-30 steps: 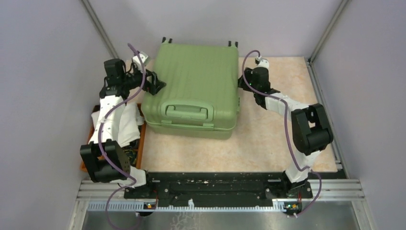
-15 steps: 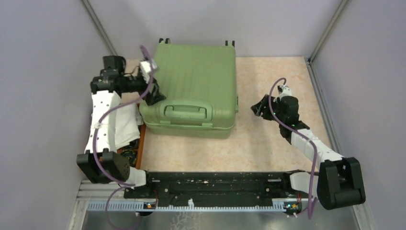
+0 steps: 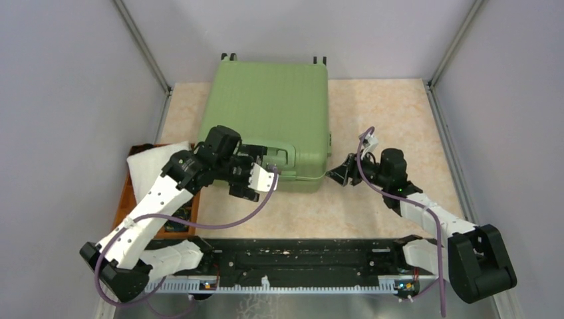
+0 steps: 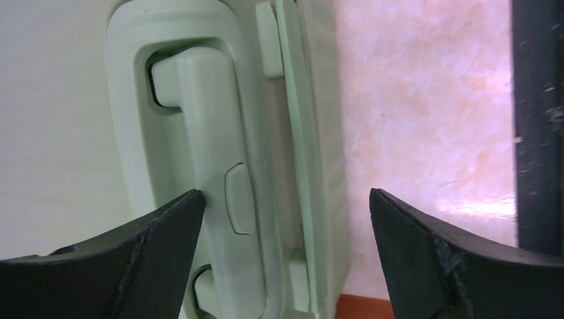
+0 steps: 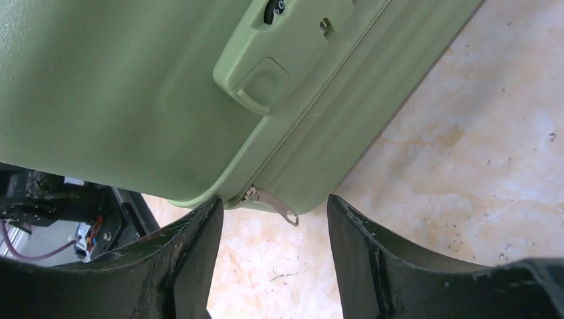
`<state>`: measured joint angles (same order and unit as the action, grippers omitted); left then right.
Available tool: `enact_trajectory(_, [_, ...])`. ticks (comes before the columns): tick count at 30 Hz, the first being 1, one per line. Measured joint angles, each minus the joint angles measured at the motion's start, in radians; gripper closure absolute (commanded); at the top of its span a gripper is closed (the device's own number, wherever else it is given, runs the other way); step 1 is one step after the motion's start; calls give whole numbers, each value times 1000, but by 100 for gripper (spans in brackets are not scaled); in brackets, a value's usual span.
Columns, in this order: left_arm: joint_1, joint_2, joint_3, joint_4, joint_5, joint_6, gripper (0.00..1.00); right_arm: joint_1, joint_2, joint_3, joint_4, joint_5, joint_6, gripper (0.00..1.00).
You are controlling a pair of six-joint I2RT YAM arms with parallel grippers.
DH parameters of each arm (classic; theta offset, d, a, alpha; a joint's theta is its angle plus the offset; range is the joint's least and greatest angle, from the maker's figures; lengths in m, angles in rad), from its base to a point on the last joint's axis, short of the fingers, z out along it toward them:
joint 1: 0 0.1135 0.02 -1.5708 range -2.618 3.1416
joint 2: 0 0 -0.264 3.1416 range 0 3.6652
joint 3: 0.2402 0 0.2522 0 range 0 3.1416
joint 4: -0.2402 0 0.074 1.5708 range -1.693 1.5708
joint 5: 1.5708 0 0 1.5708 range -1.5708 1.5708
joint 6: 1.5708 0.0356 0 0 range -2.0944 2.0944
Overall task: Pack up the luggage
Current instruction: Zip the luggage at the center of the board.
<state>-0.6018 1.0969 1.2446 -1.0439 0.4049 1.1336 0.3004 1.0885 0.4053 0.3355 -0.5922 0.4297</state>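
luggage [image 3: 269, 106] lies shut at twelve o'clock; both arms have swung to its near edge, left claw [image 4: 286, 199] spread over the handle [image 4: 199, 133], right claw [image 3: 337, 174] half-spread by the zipper pull [image 5: 271, 203], likely to unzip.

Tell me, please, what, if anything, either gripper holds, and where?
Nothing: left gripper and right gripper are open by the light-green hard-shell suitcase.
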Motion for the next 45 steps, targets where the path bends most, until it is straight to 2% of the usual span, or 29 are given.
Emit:
enact_trajectory(7, [-84, -39, -173, 218, -209, 79, 1, 5, -7, -21, 21, 17, -19, 42])
enact_trajectory(12, [-118, -52, -256, 345, -288, 176, 1, 5, -2, -21, 53, 20, -39, 43])
enact_trajectory(23, [-105, 131, -111, 367, -303, 230, 4, 5, 125, -21, 179, -46, -94, 43])
enact_trajectory(29, [-85, 129, -70, 307, -302, 222, 2, -1, 162, 15, 159, -16, -162, 39])
enact_trajectory(33, [-55, 108, -4, 226, -307, 145, 2, -28, 157, 51, 115, -2, -214, 35])
enact_trajectory(35, [0, 108, 84, 173, -263, 85, 2, -37, 145, 66, 65, 13, -260, 33])
enact_trajectory(37, [106, 109, 187, 137, -198, 29, 1, -41, 136, 88, 8, 24, -318, 32])
enact_trajectory(40, [325, 116, 321, 116, -107, -45, 1, -42, 147, 137, -75, 21, -409, 30])
enact_trajectory(45, [623, 159, 344, 146, -52, -159, 1, -42, 217, 185, -117, -2, -524, 29])
